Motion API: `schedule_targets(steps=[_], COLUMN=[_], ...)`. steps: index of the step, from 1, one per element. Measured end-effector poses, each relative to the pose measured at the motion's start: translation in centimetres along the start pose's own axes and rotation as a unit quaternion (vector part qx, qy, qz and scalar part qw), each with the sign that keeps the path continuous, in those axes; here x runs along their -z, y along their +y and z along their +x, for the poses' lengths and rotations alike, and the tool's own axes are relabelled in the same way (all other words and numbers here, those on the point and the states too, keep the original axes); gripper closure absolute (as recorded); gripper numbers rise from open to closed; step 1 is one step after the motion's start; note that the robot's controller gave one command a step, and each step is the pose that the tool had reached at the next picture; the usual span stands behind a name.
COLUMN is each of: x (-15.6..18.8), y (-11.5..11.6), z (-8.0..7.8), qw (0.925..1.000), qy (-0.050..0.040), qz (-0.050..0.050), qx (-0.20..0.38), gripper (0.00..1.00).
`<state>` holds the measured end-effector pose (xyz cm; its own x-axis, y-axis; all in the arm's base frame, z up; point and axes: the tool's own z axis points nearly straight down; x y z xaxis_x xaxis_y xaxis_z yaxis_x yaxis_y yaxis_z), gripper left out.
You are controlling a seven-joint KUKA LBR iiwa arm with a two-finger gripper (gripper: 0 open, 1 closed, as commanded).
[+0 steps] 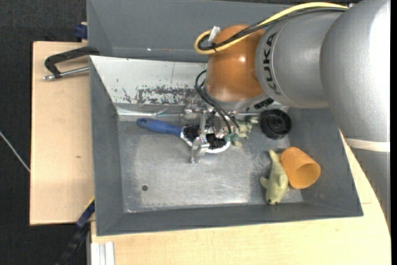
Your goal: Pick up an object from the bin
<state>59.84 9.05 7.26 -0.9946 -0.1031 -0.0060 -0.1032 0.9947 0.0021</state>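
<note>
Can't tell gripper (pixel 202 141) state, parked mid-bin just beside blue-handled tool (pixel 156 127); loads of bare bin floor (pixel 161 178) toward view's left wall.

A single camera sits above the grey metal bin (pixel 186 22) and looks down into it, tilted a little from the near side, so the far inner wall shows broad and the near wall thin. The bin takes up most of the view. The arm (pixel 335 53) enters from the right, large and close to the lens.
</note>
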Motion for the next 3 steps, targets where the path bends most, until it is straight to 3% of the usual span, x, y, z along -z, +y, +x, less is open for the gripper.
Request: schedule_targets(steps=[1, 2, 3], x=[0.3, 11.8, 18.7], y=[0.2, -1.7, -1.1], z=[-0.3, 0.2, -0.1], qw=[1.0000, 0.9936, 0.9943], qy=[-0.0054, -0.0014, -0.0036], qz=[-0.001, 0.001, 0.001], qx=[0.000, 0.113, 0.106], gripper=[1.00, 1.00, 1.00])
